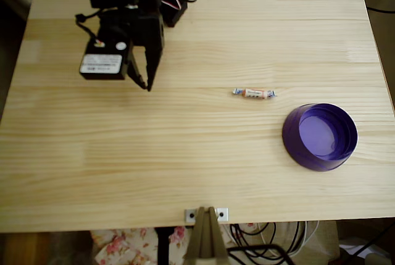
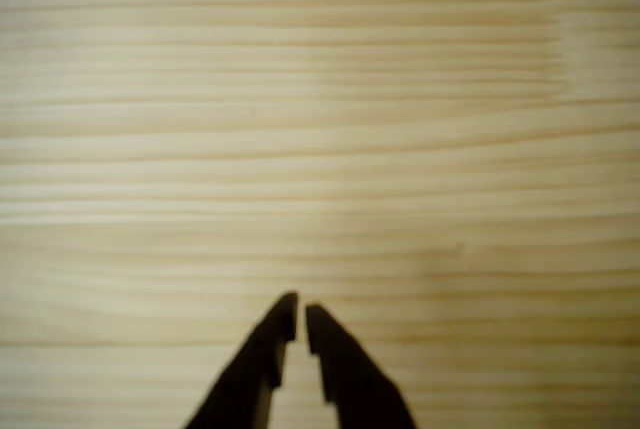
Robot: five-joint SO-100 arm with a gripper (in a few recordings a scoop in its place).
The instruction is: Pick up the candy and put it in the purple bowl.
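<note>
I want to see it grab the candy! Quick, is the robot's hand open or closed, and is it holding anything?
Hand: closed, fingertips almost touching, holding nothing. The candy lies on the table, apart from it.

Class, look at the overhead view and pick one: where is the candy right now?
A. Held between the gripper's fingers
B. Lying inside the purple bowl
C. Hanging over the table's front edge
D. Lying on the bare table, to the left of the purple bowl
D: in the overhead view the candy lies flat on the wooden table, apart from the purple bowl to its lower right, and far from the gripper, which holds nothing.
</note>
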